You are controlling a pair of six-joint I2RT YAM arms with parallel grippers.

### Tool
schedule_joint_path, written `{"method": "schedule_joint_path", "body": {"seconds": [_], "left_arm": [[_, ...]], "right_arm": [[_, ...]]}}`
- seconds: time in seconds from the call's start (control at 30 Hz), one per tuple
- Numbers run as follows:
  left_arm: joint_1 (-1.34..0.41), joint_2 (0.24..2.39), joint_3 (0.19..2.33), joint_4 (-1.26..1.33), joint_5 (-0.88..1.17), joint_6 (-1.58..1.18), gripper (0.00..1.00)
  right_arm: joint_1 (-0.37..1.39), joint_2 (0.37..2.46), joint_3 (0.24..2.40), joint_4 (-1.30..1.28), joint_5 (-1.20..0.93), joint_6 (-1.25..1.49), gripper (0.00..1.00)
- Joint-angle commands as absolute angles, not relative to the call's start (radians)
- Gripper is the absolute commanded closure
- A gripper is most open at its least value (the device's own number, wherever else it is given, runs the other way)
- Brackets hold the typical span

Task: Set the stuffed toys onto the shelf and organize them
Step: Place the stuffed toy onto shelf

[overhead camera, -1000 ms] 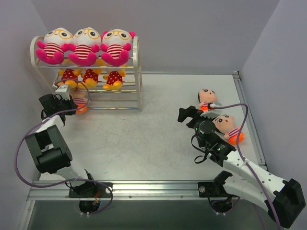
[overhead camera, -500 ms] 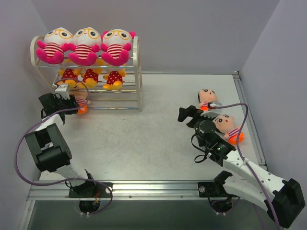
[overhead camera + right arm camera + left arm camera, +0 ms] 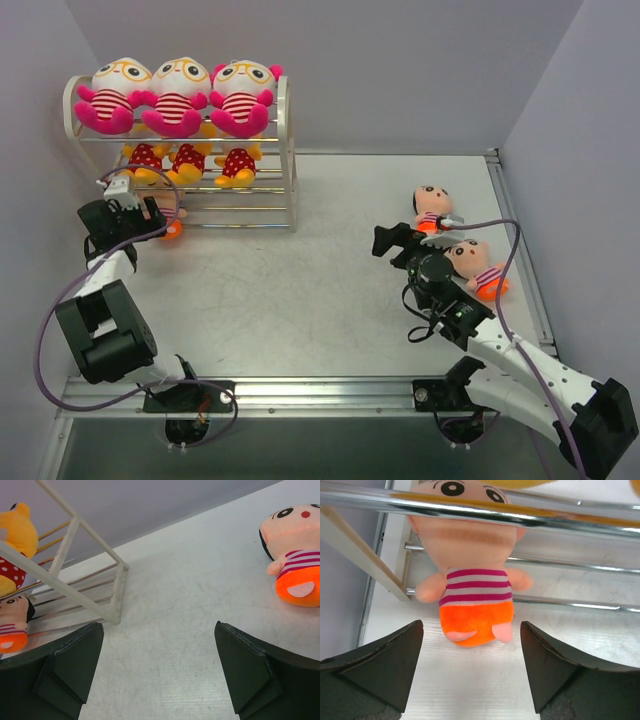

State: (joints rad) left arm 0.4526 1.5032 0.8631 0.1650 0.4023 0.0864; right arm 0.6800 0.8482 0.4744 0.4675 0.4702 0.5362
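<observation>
Currently listed, all places given from the shelf [image 3: 285, 150]:

1. Top tier: three pink toys [image 3: 178, 95] seated upright in a row, long axes vertical, faces to the front.
2. Middle tier: three yellow-orange toys [image 3: 188, 160] in red dotted dresses, also upright and facing front.
3. Lowest tier, left end: one peach-faced doll [image 3: 475, 595], head up behind a rod, orange pants down at the front edge, face turned out of the shelf. Whether it sits on the rods or on the tabletop cannot be told.
4. Well to the right of the shelf, on the table [image 3: 320, 280]: the far doll [image 3: 432, 205] lies face up, its long axis running front to back, head away from the arm bases. The near doll [image 3: 475, 268] lies face up on a slant, head toward the shelf and pants away from it.
5. Left gripper [image 3: 471, 627]: at the shelf's left front corner and aimed into the lowest tier. Its fingers are spread to either side of item 3 and clear of it. The arm is folded sharply.
6. Right gripper [image 3: 157, 626]: far right of the shelf and facing it, just beside the two table dolls. Its fingers are spread wide over bare table. The arm reaches out low on a diagonal.
</observation>
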Motion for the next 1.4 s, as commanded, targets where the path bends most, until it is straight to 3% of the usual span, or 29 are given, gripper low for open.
{"method": "schedule_joint_path", "body": {"seconds": [0.0, 0.2, 0.43, 0.53, 0.67, 1.07, 1.37], "left_arm": [[0.459, 1.418, 0.827, 0.206, 0.374, -0.024, 0.13], [0.459, 1.284, 0.753, 0.186, 0.319, -0.129, 0.13], [0.459, 1.115, 0.597, 0.204, 0.015, -0.573, 0.13], [0.457, 1.111, 0.542, 0.244, -0.018, -0.734, 0.12], [0.44, 1.172, 0.508, 0.345, -0.034, -0.866, 0.13], [0.35, 1.391, 0.564, 0.524, -0.092, -0.896, 0.14], [0.307, 1.555, 0.549, 0.77, -0.123, -0.922, 0.23]], "right_arm": [[0.672, 0.819, 0.469, 0.512, 0.477, 0.532, 0.01], [0.672, 0.787, 0.459, 0.512, 0.479, 0.532, 0.0], [0.678, 0.764, 0.449, 0.511, 0.482, 0.534, 0.01], [0.684, 0.761, 0.449, 0.508, 0.488, 0.532, 0.0], [0.689, 0.756, 0.448, 0.509, 0.502, 0.528, 0.01], [0.703, 0.765, 0.443, 0.509, 0.531, 0.518, 0.0], [0.704, 0.784, 0.44, 0.512, 0.538, 0.515, 0.0]]}}
